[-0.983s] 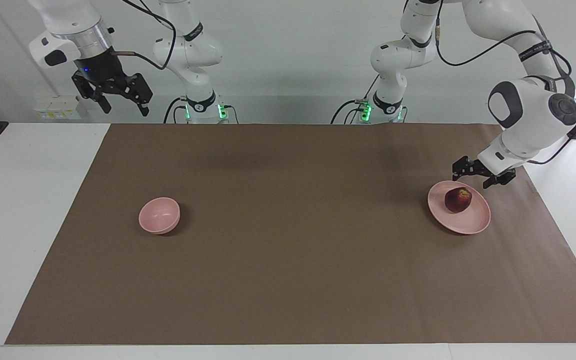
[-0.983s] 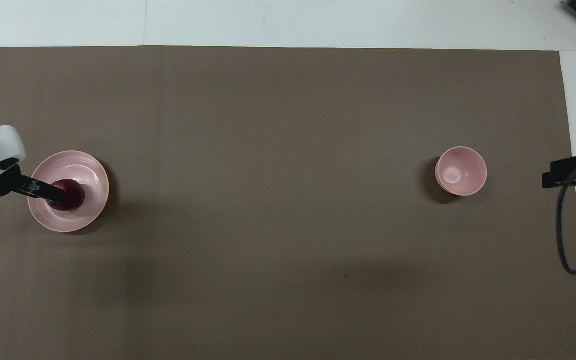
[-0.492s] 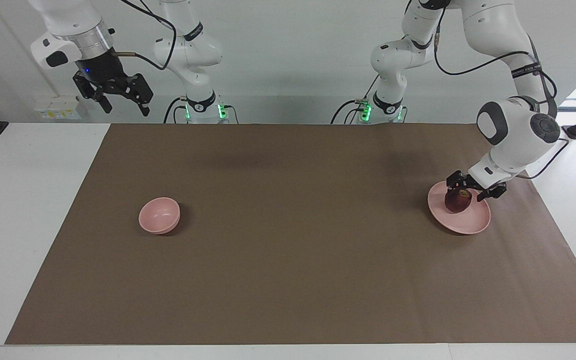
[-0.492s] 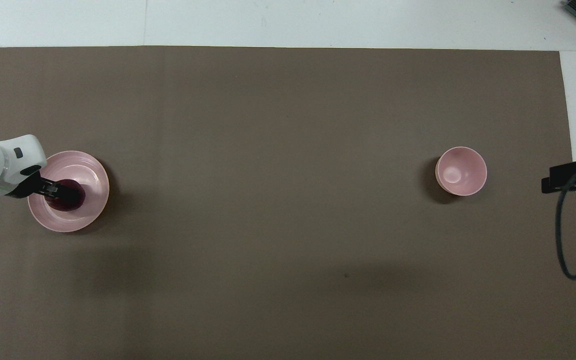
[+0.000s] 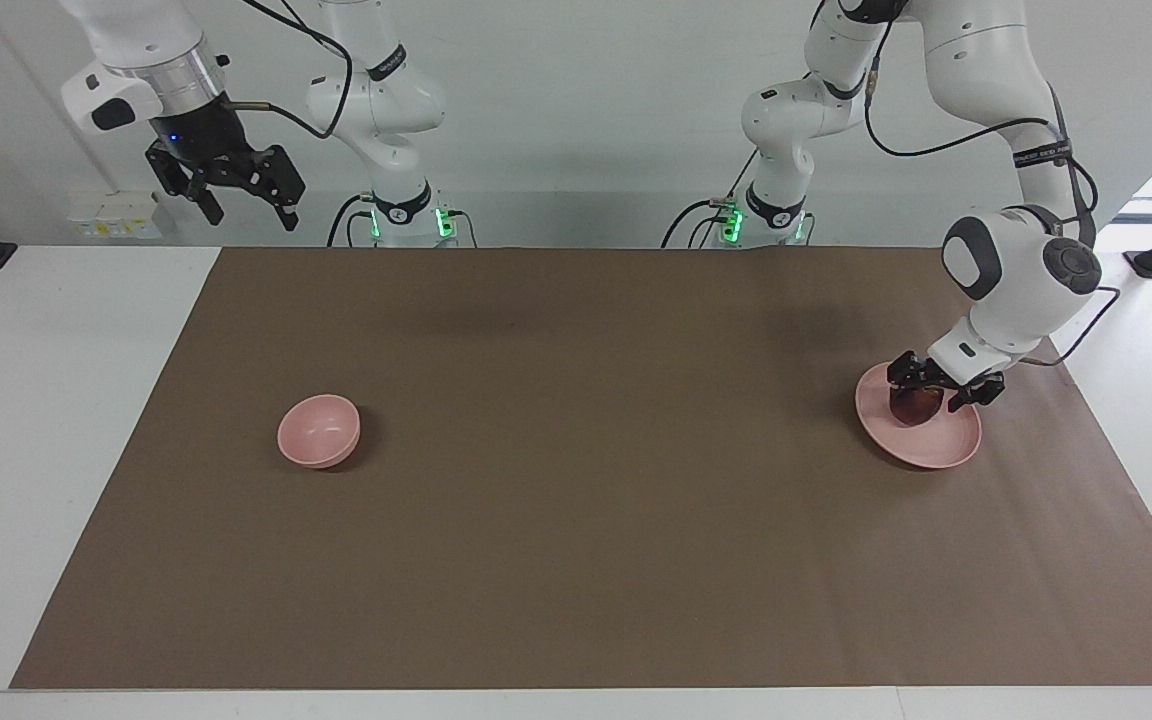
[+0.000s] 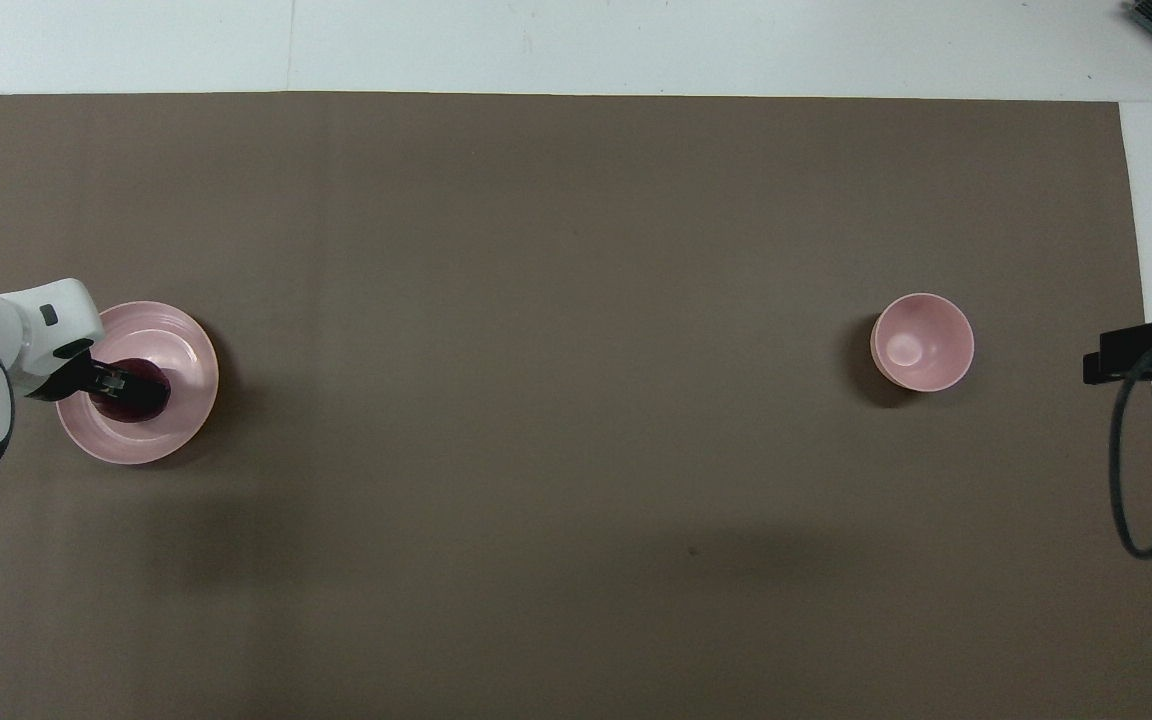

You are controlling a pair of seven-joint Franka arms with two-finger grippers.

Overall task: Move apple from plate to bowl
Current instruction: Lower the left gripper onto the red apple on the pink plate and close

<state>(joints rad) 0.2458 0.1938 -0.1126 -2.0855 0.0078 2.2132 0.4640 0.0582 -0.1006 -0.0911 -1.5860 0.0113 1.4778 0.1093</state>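
Observation:
The dark red apple (image 5: pixel 915 407) (image 6: pixel 139 397) lies on the pale pink plate (image 5: pixel 928 450) (image 6: pixel 182 347) toward the left arm's end of the table. My left gripper (image 5: pixel 924 397) (image 6: pixel 122 384) is down at the apple, open, one finger on each side of it. Whether the fingers touch the apple I cannot tell. The small pink bowl (image 5: pixel 319 431) (image 6: pixel 922 342) stands with nothing in it toward the right arm's end. My right gripper (image 5: pixel 250 217) waits open, high over the middle of the mat's edge at its own end.
A brown mat (image 5: pixel 576 520) (image 6: pixel 556 230) covers most of the white table and carries both the plate and the bowl. A black cable (image 6: pixel 1131 470) hangs from the right arm over the mat's edge.
My left gripper has come down from above onto the apple, jaws still open. The apple, plate, bowl and right arm have stayed put.

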